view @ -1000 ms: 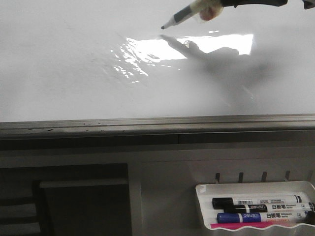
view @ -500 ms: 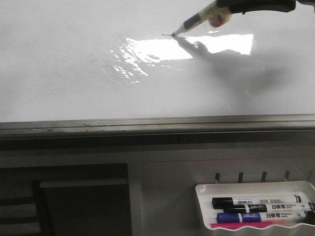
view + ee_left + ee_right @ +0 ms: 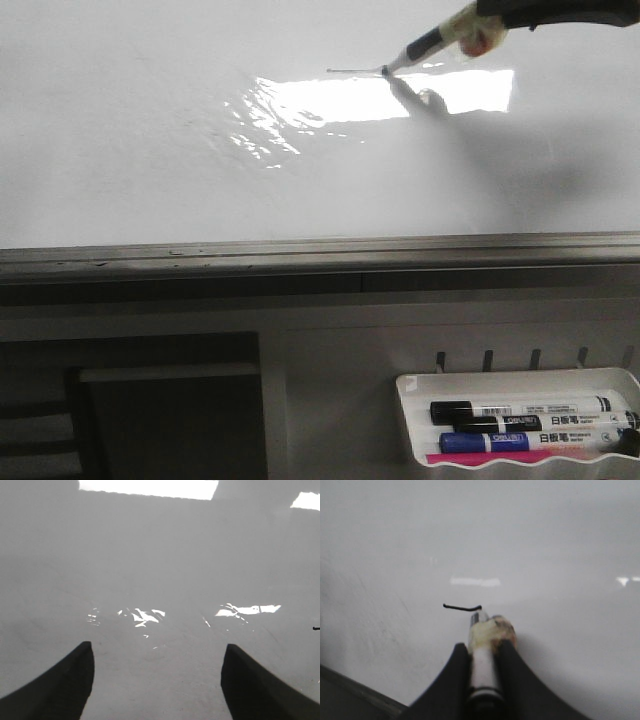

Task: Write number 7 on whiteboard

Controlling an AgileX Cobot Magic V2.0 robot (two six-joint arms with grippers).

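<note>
The whiteboard [image 3: 150,150] fills the upper front view, glossy white with a bright glare patch. My right gripper [image 3: 487,22] is shut on a black-tipped marker [image 3: 430,45], whose tip touches the board. A thin black horizontal stroke [image 3: 355,70], the only drawn part of the number 7, runs left from the tip. In the right wrist view the marker [image 3: 482,650] sits between the fingers with the stroke [image 3: 462,607] just beyond its tip. My left gripper [image 3: 157,652] is open over bare whiteboard [image 3: 160,555], nothing between its fingers.
The board's grey metal lower edge [image 3: 320,250] crosses the front view. Below it at the right, a white plastic tray [image 3: 520,425] holds two black markers [image 3: 520,410], a blue marker [image 3: 520,438] and a pink item. A dark opening [image 3: 130,405] lies at the lower left.
The right gripper and marker moved right along the board. The tip touched down and left a short horizontal black line that has grown longer.
</note>
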